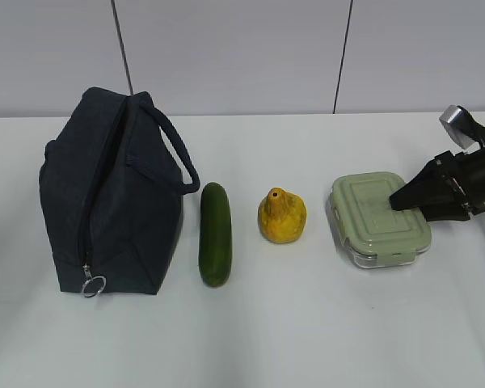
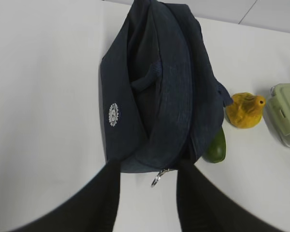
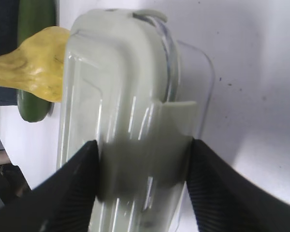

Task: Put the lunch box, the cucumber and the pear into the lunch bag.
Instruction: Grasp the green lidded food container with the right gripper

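At the far left of the table (image 1: 307, 339) the lunch bag (image 1: 113, 202) lay on its side. Its zipper ran from far to near, and the silver ring pull (image 1: 94, 285) was at the near end, so the zipper looked open along the whole length that I could see. My left gripper (image 2: 147, 198) hovered well away from this near end, with the ring pull in view between my fingers (image 2: 99, 203). These fingers stood partly apart and held nothing.

Just right of the bag lay the cucumber (image 1: 215, 234), with its long axis from far to near, parallel to the zipper. Right of it, a little apart, stood the pear (image 1: 281, 216), with its narrow top pointing up and slightly to the left.

Further right was the lunch box (image 1: 380, 220), flat on the table with the green lid on top. Its long axis ran roughly from far to near. My right gripper (image 1: 404, 202) came in from the right, clearly the nearer arm to the box, and its two fingers stood at the right side of the box, not across its full width. The gap was rather wide but narrower than the box. I could not tell if they already pressed on it; the box was not lifted. I judged that the bag must be opened wider first.
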Robot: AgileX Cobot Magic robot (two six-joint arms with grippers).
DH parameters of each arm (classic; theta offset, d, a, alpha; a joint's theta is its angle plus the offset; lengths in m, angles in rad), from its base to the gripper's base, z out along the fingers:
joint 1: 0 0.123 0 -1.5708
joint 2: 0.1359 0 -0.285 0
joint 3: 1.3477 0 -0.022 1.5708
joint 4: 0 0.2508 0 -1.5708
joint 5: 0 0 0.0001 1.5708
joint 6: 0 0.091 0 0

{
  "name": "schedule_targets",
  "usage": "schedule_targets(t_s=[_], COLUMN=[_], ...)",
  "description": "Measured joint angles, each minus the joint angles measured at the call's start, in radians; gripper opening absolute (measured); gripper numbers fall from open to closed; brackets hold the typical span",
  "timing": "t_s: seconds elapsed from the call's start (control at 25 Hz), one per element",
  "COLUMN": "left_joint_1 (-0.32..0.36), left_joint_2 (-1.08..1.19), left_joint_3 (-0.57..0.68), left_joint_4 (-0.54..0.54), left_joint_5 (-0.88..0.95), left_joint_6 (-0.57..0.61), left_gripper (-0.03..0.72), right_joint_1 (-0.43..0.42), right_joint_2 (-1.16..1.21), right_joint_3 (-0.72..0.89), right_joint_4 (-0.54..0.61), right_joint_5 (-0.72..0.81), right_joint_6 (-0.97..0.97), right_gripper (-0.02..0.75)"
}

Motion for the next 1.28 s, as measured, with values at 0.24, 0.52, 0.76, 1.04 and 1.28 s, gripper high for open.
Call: schedule_targets(t_s=[0.24, 0.52, 0.76, 1.04, 1.28], left_joint_1=[-0.004, -0.064, -0.088, -0.088, -0.088], left_joint_2=[0.244, 0.494, 0.635, 0.731, 0.763], left_joint_3=[-0.133, -0.276, -0.341, -0.35, -0.351], left_joint_4=[-0.082, -0.162, -0.163, -0.162, -0.144], left_joint_5=[-0.001, -0.009, 0.007, 0.018, 0.018], left_joint_6=[0.112, 0.277, 0.287, 0.289, 0.291], left_gripper=[0.239, 0.295, 0.377, 0.376, 0.232], right_joint_1=[0.0, 0.0, 0.0, 0.0, 0.0], right_joint_2=[0.0, 0.0, 0.0, 0.0, 0.0], right_joint_3=[0.0, 0.0, 0.0, 0.0, 0.0], right_joint_4=[0.002, 0.004, 0.004, 0.006, 0.006], right_joint_5=[0.0, 0.0, 0.0, 0.0, 0.0], right_joint_6=[0.0, 0.0, 0.0, 0.0, 0.0], right_gripper=[0.434, 0.434, 0.433, 0.433, 0.433])
